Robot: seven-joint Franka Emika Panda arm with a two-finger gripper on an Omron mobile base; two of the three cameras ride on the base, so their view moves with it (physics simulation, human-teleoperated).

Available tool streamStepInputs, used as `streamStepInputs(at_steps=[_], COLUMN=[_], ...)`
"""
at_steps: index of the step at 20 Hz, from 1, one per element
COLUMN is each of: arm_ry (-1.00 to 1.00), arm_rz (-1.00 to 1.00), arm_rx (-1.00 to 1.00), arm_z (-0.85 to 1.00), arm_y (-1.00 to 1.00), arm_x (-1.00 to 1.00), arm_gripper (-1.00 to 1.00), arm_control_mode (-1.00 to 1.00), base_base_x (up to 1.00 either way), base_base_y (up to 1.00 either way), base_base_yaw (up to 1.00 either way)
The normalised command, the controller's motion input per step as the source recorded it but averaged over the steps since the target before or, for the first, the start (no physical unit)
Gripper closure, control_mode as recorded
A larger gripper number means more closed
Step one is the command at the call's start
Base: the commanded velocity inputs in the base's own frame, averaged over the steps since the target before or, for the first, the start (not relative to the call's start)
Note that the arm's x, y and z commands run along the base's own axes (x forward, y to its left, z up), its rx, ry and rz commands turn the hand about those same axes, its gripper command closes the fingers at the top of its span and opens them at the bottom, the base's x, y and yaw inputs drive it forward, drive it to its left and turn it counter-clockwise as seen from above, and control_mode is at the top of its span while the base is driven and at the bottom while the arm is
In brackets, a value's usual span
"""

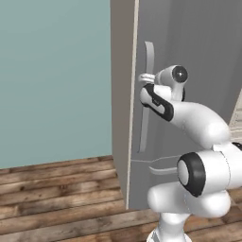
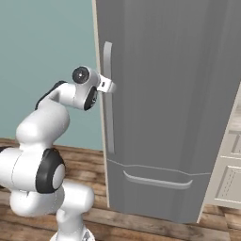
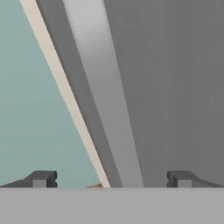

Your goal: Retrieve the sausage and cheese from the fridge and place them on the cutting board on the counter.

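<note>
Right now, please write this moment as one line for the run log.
stage: reaching for fridge handle | gripper: open, at handle, fingertips apart on both sides | fridge: door closed | sausage, cheese: not yet retrieved

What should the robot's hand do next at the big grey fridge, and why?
Probably close its fingers on the door handle. The fridge door looks shut, so the food inside can't be reached yet. In the hand view the gripper is open, with the pale handle running between its two fingertips, so it seems lined up to grab and then pull.
</note>
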Motion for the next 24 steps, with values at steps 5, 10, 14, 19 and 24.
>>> streamStepInputs(at_steps=[5, 10, 14, 19, 24], arm_ry=[-0.09, -0.05, 0.00, 0.00, 0.02], arm_rz=[0.00, 0.00, 0.00, 0.00, 0.00], arm_rx=[0.06, 0.02, 0.03, 0.01, 0.00], arm_z=[0.17, 0.08, 0.00, 0.00, -0.01], arm_y=[-0.15, -0.16, -0.04, 0.00, 0.00], arm_x=[0.32, 0.34, 0.41, 0.51, 0.61], arm_gripper=[-1.00, -1.00, -1.00, -1.00, -1.00], arm_control_mode=[-1.00, -1.00, -1.00, -1.00, -1.00], base_base_x=[0.00, 0.00, 0.00, 0.00, 0.00], base_base_y=[0.00, 0.00, 0.00, 0.00, 0.00], base_base_yaw=[0.00, 0.00, 0.00, 0.00, 0.00])
